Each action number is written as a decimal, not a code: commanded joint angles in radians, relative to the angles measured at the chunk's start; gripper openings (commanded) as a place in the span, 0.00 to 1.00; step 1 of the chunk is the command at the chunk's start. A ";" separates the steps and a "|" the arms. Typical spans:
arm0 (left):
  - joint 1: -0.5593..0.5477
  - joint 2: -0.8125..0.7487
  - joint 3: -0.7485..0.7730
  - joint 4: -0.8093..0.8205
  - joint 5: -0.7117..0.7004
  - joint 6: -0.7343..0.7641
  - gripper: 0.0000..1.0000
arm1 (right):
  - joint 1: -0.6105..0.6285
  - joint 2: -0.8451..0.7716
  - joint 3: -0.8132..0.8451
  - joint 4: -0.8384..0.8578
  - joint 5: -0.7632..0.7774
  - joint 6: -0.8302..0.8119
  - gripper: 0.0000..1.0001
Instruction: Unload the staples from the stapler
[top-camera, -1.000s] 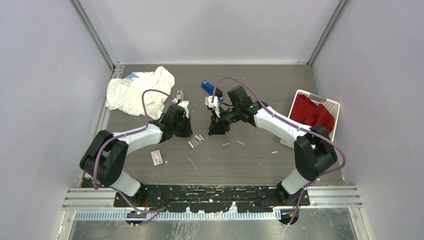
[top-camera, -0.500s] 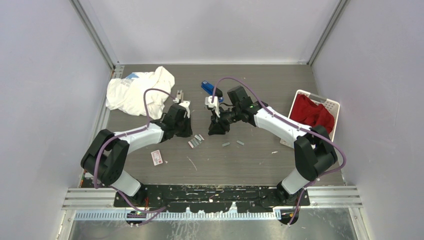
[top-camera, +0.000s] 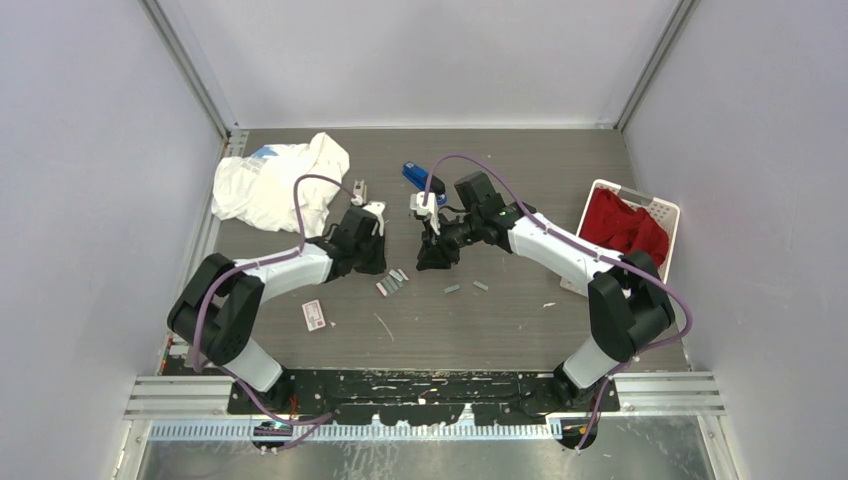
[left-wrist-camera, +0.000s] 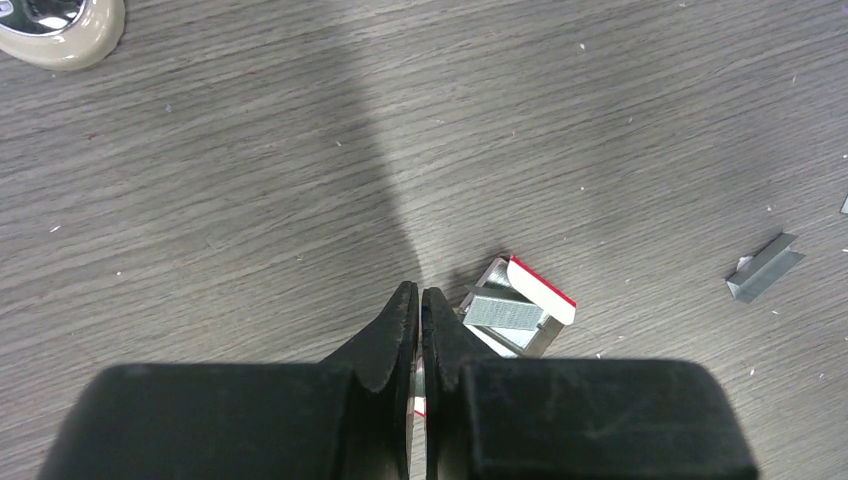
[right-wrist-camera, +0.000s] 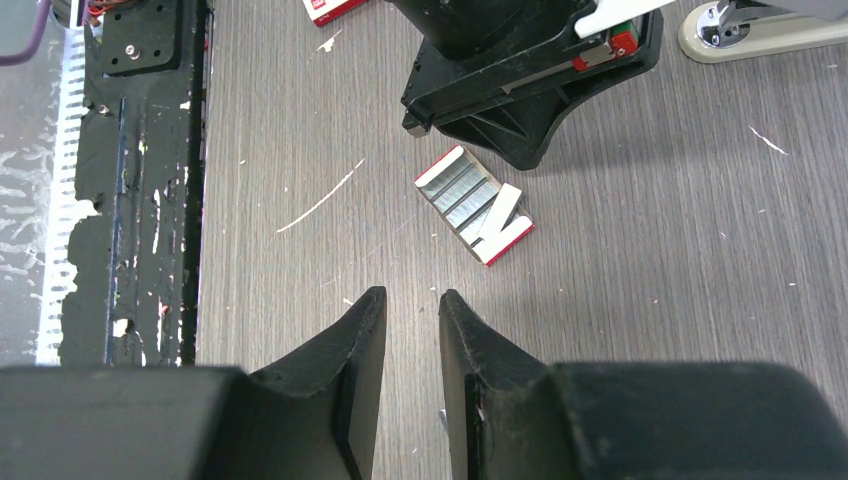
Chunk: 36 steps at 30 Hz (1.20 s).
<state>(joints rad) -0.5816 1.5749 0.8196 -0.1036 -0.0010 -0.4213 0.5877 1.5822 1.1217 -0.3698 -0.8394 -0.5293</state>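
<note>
Small box: a flat white-and-red small box (top-camera: 314, 314) lay closest to the arm bases, on the left part of the tabletop (top-camera: 500, 330); nothing touched it

Staples: the staples (top-camera: 452, 289) lay out on the tabletop; two short grey strips lay near each other, just in front of the right gripper; more strips sat packed in a little open tray (right-wrist-camera: 505, 212) with red edges, between the two grippers

Left gripper: the left gripper (left-wrist-camera: 420, 295) had its fingers pressed together with nothing in them; it pointed down at the tabletop; the tray was just beside its tips

Right gripper: the right gripper (right-wrist-camera: 410, 300) had its fingers a little apart; bare tabletop showed in the gap and nothing sat between the tips; a tiny bright speck by one finger was too small to tell; the tray was near, and the left gripper was across from it

Staplers: a beige stapler (top-camera: 358, 190) sat just behind the left gripper; a blue stapler (top-camera: 422, 178) sat behind the right gripper

Far things: a white cloth (top-camera: 275, 185) lay bunched at the far left; a white basket (top-camera: 668, 212) with a red cloth (top-camera: 620, 225) in it sat at the far right
</note>
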 joint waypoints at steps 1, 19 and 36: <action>-0.009 0.001 0.036 0.009 -0.010 0.015 0.05 | 0.002 -0.022 0.004 0.022 -0.017 -0.020 0.32; -0.034 0.020 0.047 0.010 0.001 0.007 0.06 | 0.003 -0.027 0.005 0.020 -0.017 -0.020 0.32; -0.045 0.011 0.042 0.008 0.008 0.003 0.07 | 0.003 -0.025 0.006 0.020 -0.017 -0.022 0.32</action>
<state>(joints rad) -0.6212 1.5959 0.8322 -0.1093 0.0006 -0.4152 0.5877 1.5822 1.1217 -0.3698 -0.8391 -0.5343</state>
